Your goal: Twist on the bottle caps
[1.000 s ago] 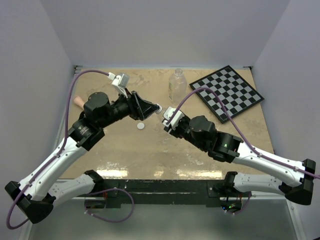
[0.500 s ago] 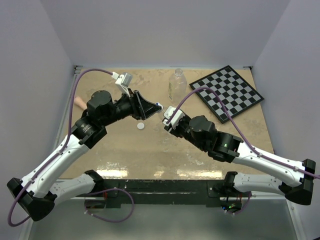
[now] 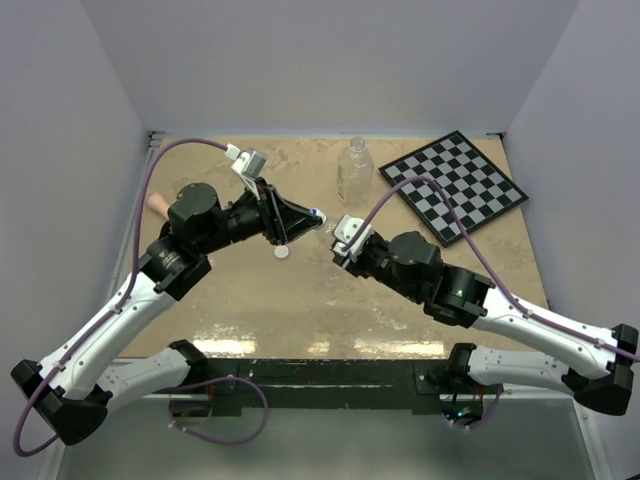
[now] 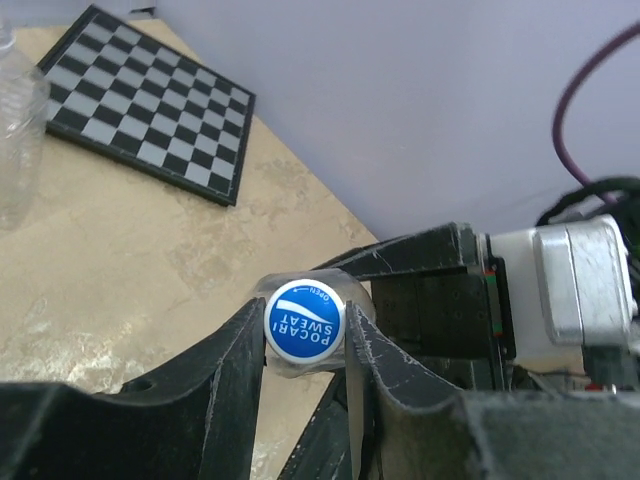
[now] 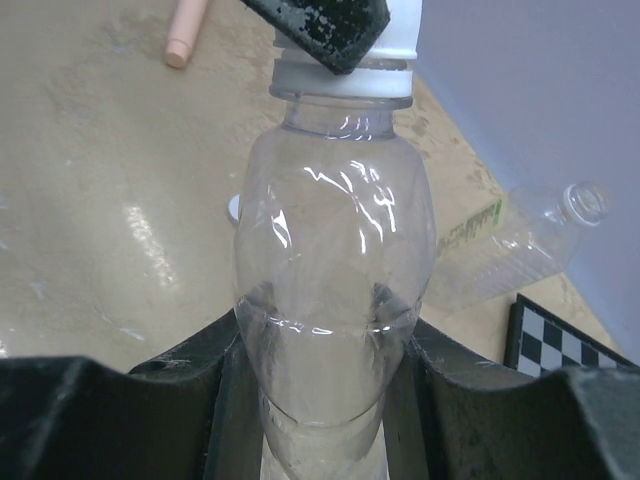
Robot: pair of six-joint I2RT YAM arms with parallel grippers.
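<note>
My right gripper (image 3: 334,240) is shut on the small clear bottle (image 5: 335,270) and holds it by its body above the table, mid-scene. My left gripper (image 3: 312,218) is shut on the blue cap (image 4: 305,320), which sits on that bottle's neck. The left fingers (image 5: 320,30) cover the cap in the right wrist view. The white cap (image 3: 282,252) lies on the table just left of the grippers. The tall wide clear bottle (image 3: 354,170) stands uncapped at the back.
A black-and-white checkerboard (image 3: 455,185) lies at the back right. A pink stick (image 3: 155,203) lies at the left edge, partly behind my left arm. The tan table (image 3: 300,310) is walled at the left, back and right.
My left gripper has closed on the blue cap. My right arm has shifted slightly right, still holding the small bottle.
</note>
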